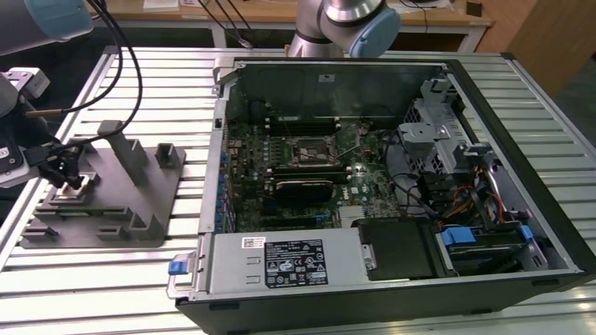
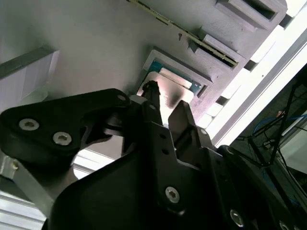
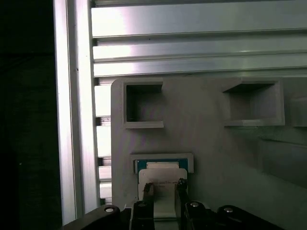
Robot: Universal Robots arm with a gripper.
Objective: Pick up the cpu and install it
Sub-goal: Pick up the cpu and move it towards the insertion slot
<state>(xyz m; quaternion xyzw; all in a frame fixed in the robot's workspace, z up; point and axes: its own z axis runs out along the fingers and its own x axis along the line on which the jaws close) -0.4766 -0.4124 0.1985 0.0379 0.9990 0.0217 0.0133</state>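
End effector (image 1: 65,173) hangs low over the grey fixture tray (image 1: 139,209) at the exterior view's left, on the slatted metal bench (image 1: 112,279), well apart from the open computer case (image 1: 326,84) on the exterior view's right. Its two black fingers (image 3: 147,190) are spread, with a clear gap between them. In both wrist views the cpu (image 3: 163,179) (image 2: 175,82) lies directly under the fingertips. It sits flat in a shallow square pocket near the tray's left edge. The tips stand over the chip's top face, one toward each side, and part of the metal shows in the gap. Whether they touch the chip cannot be told.

The cpu is a small flat square with a pale silver-grey metal top that catches the light. A thin blue-green border shows around it at the pocket's edge. Beyond it on the tray lie further rectangular recesses (image 3: 143,106).
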